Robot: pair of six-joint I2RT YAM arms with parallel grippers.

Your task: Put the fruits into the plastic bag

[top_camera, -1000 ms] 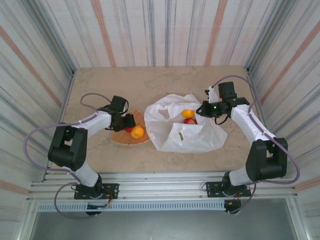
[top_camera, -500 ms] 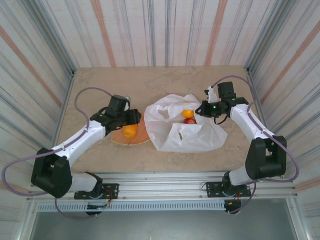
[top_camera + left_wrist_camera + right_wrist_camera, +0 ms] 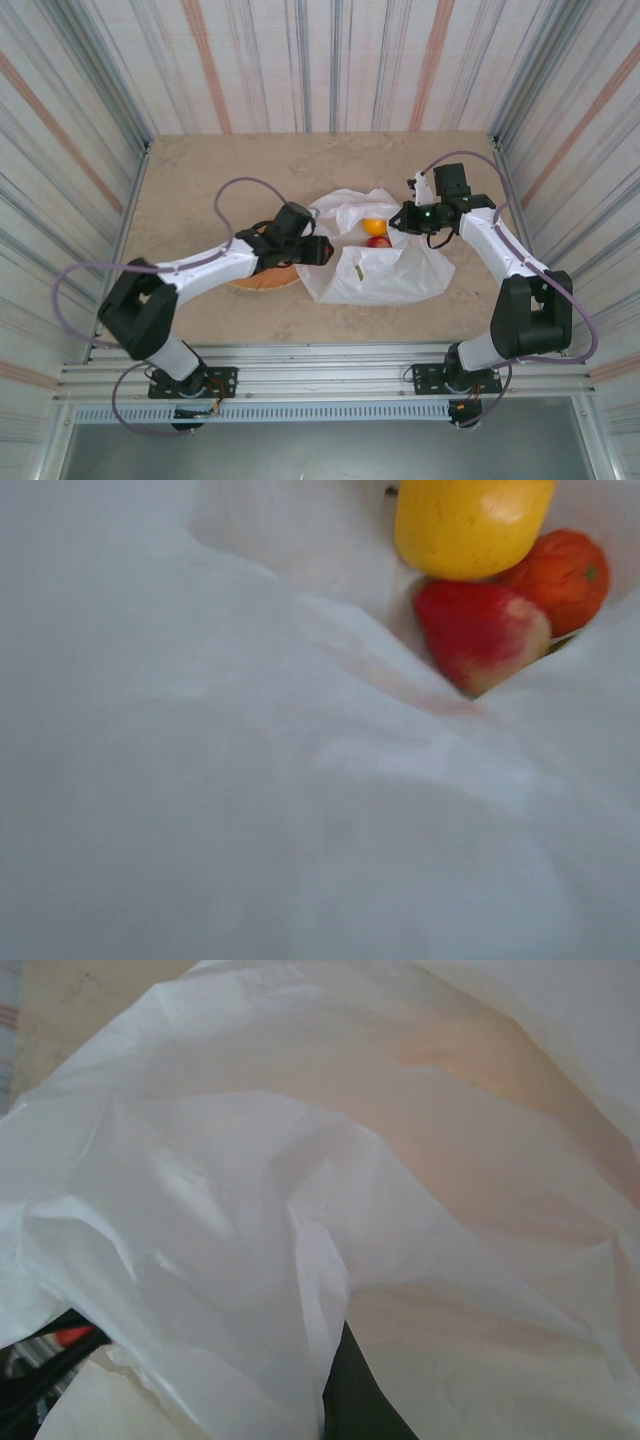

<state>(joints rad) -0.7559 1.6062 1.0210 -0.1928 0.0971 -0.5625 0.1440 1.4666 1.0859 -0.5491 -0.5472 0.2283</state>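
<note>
- The table [image 3: 190, 190] is pale stone-patterned, boxed in by striped walls
- The bag [image 3: 395, 280] lies crumpled on the table right of centre, with its mouth open toward the far side and the left
- The left arm [image 3: 215, 270] reaches from its base across to the right, over the plate, and ends at the bag's left edge
- The right arm [image 3: 500, 245] bends in from the right and ends at the far right part of the bag's rim
- The plate [image 3: 262, 281] lies flat just left of the bag, mostly covered by the left arm, with only its near edge in sight
- The left gripper [image 3: 320, 251] sits at the bag's left rim, pointing into the mouth; its jaws are apart and most likely hold something
- The right gripper [image 3: 402, 219] is closed, pinching the bag's rim; its wrist view has white film draped close in front of the lens
- The yellow fruit [image 3: 470, 520] is the largest in the left wrist view, at the top edge, against the white film
- The red fruit [image 3: 378, 241] lies inside the bag's mouth, touching the yellow one from below in the left wrist view
- The orange fruit [image 3: 374, 226] lies inside the bag, touching the red one
- A green bit [image 3: 359, 271] shows on the bag's near half, perhaps seen through the film
</note>
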